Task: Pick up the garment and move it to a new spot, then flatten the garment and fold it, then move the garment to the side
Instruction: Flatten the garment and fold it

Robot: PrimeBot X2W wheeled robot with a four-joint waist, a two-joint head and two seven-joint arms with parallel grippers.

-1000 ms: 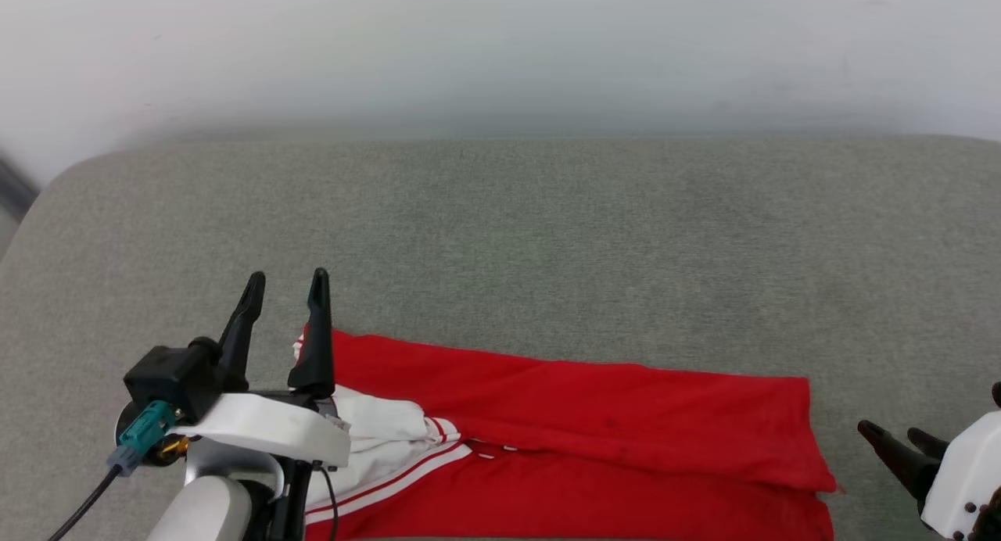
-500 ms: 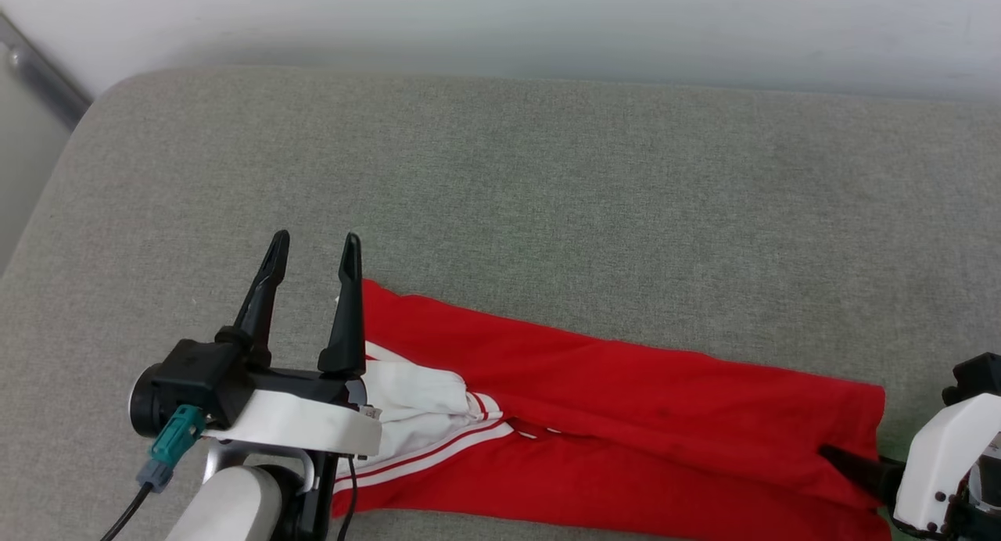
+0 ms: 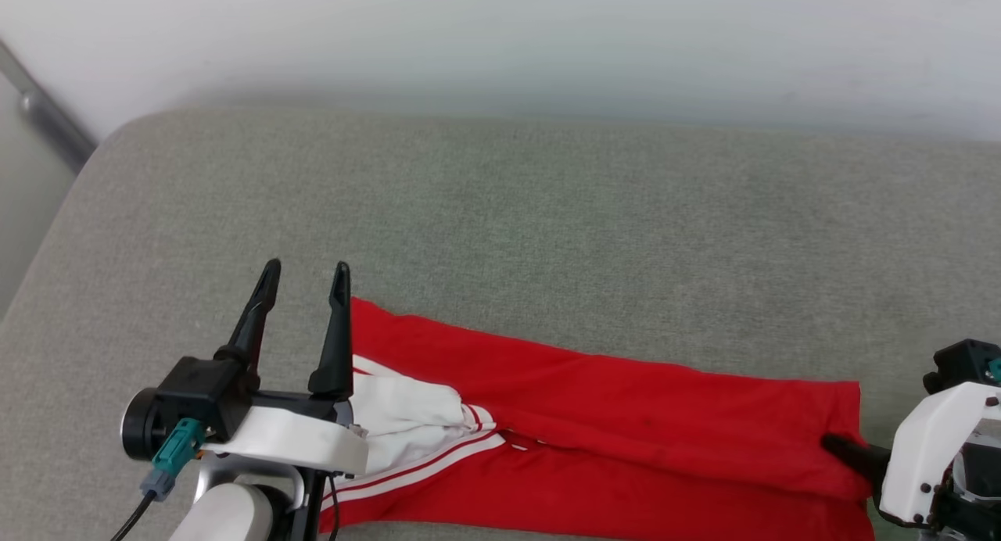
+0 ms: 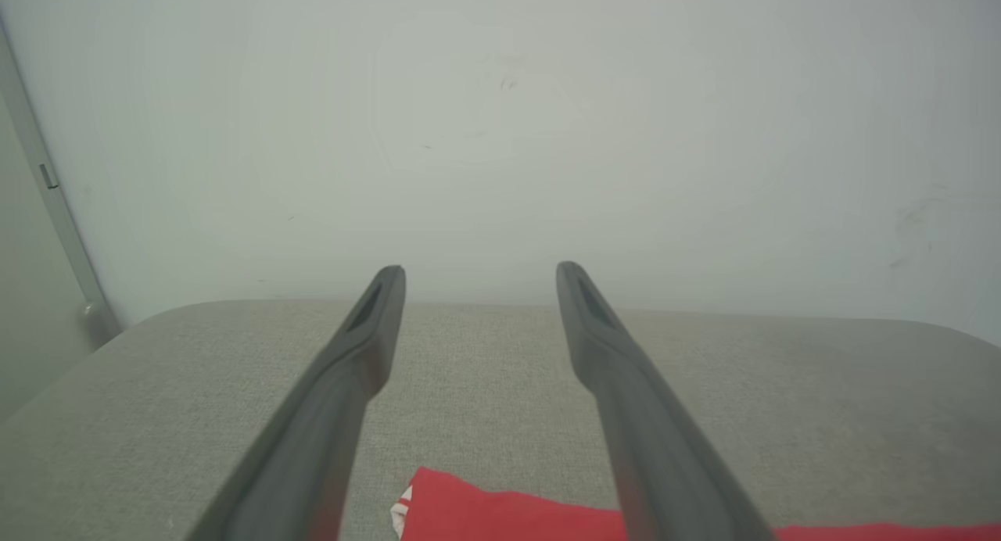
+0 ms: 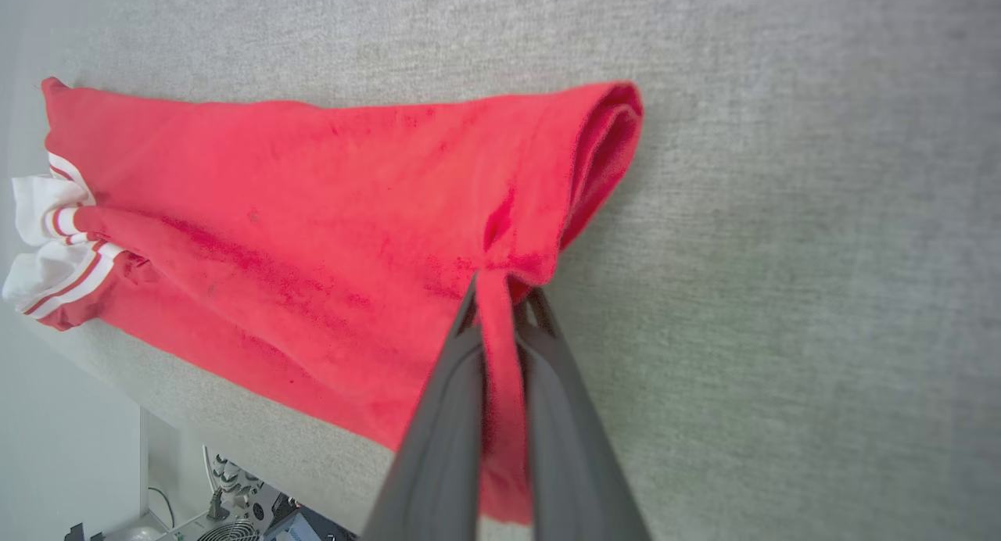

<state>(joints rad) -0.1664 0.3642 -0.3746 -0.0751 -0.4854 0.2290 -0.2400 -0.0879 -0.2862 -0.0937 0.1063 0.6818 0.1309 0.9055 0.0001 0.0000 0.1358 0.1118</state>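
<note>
While the right gripper (image 5: 504,291) clamps the garment (image 3: 626,400) at its right end for moving, the left gripper (image 3: 305,266), apart, waits.

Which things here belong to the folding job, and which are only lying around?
For the job: red shirt; right pincer, shut on its edge; left pincer, open.
Only lying around: grey cushion; white wall; metal rail.

red garment (image 3: 610,424), folded lengthwise, lying flat
</note>
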